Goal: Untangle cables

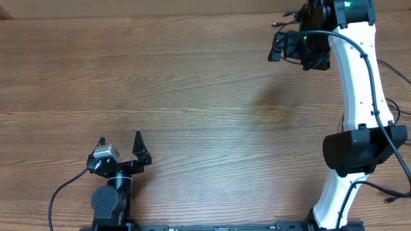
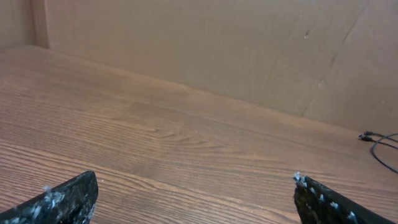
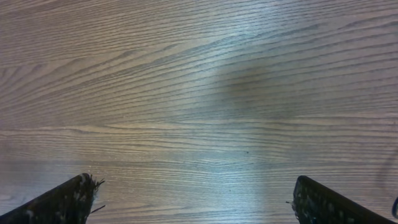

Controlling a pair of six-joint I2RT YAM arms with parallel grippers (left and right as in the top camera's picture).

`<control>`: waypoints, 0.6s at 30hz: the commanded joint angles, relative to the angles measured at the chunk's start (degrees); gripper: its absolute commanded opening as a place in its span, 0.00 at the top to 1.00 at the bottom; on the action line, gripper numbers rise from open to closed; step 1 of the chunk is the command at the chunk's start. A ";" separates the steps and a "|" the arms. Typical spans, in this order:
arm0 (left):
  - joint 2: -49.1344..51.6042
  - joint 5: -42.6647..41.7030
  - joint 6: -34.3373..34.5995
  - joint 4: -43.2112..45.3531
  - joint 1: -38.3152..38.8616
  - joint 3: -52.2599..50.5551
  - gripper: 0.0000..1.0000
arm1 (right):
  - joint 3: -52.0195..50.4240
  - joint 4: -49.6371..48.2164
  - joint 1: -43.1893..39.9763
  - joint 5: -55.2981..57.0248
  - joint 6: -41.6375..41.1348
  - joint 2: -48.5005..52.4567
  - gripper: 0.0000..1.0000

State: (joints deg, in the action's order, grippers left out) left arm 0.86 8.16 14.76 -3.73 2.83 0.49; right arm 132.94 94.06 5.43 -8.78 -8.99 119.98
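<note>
No knotted bundle of cables shows in any view. A thin black cord with a small plug end [image 2: 378,143] lies at the far right of the table in the left wrist view. Thin black cords [image 1: 394,70] also run off the right table edge behind the right arm in the overhead view. My left gripper [image 1: 119,137] is open and empty near the front left edge; its fingers [image 2: 196,194] frame bare wood. My right gripper [image 1: 284,42] is open and empty at the far right back of the table, its fingers [image 3: 193,194] spread over bare wood.
The wooden table [image 1: 192,83] fills the view. A brown cardboard wall [image 2: 217,43] stands along the table's far side in the left wrist view. The white right arm [image 1: 357,96] stretches along the right side, with thicker black wires on it.
</note>
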 commanded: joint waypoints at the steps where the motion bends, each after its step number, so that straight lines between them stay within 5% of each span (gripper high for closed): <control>1: -0.59 -0.70 -1.05 -0.11 -0.57 -0.17 0.00 | 0.07 -0.15 0.07 -0.33 0.11 -0.26 0.00; 13: -0.59 -0.70 -1.05 -0.11 -0.57 -0.17 0.00 | -0.42 -1.77 0.09 -0.33 0.11 -1.01 0.00; 18: -0.59 -0.70 -1.05 -0.11 -0.57 -0.17 0.00 | -13.40 -13.97 0.20 -0.37 -1.77 -7.74 0.00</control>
State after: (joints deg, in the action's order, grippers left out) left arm 0.86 8.16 14.76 -3.75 2.83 0.49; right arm 127.70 85.30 5.43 -8.78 -9.13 118.32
